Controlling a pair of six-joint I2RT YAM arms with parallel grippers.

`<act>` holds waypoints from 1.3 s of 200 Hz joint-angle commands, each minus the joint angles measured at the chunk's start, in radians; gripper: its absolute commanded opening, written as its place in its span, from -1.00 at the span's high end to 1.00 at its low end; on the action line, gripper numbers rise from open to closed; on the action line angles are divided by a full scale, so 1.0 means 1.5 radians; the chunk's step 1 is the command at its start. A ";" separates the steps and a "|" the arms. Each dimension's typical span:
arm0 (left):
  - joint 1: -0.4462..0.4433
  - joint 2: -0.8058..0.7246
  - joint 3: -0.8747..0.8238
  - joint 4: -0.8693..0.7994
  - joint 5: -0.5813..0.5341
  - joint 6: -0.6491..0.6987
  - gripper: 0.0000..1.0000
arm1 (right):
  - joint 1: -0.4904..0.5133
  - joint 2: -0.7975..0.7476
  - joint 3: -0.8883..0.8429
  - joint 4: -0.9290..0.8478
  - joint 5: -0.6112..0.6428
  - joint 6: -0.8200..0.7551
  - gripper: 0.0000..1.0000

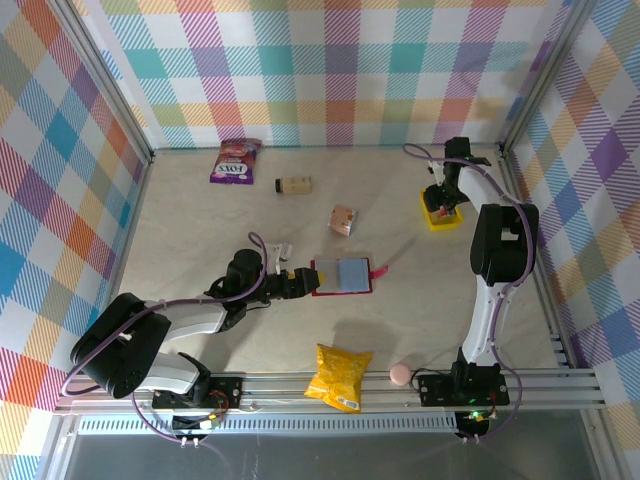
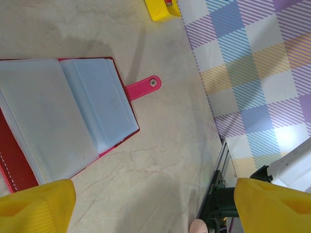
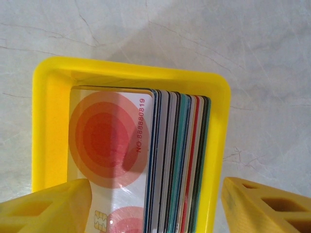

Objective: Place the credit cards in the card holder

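right gripper [image 3: 155,201], released, above thin plastic cards [image 3: 112,141] upright in a yellow tray [image 3: 48,121] — left gripper [image 2: 155,201], released, beside the open red card holder [image 2: 73,116].

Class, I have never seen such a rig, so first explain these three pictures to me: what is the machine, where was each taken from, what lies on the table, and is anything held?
Two robot arms are bolted at the near edge of a table. One picture looks down from above; the other two come from cameras on the wrists. The left gripper, open and empty, sits beside the open red card holder. The right gripper, also open, hovers over credit cards standing in a yellow tray. A yellow snack bag and a purple packet lie there too.
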 commanded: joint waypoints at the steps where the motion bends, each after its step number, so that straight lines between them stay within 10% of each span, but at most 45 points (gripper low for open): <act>1: -0.005 -0.011 0.008 0.004 0.012 0.008 -0.69 | -0.001 0.020 0.015 -0.021 -0.020 -0.015 -0.41; 93: -0.005 -0.009 0.009 0.001 0.011 0.010 -0.68 | -0.002 0.020 0.016 0.007 0.031 -0.001 -0.18; 260: -0.007 0.013 0.012 0.004 0.011 0.015 -0.68 | -0.002 -0.013 0.002 0.043 0.036 0.008 0.92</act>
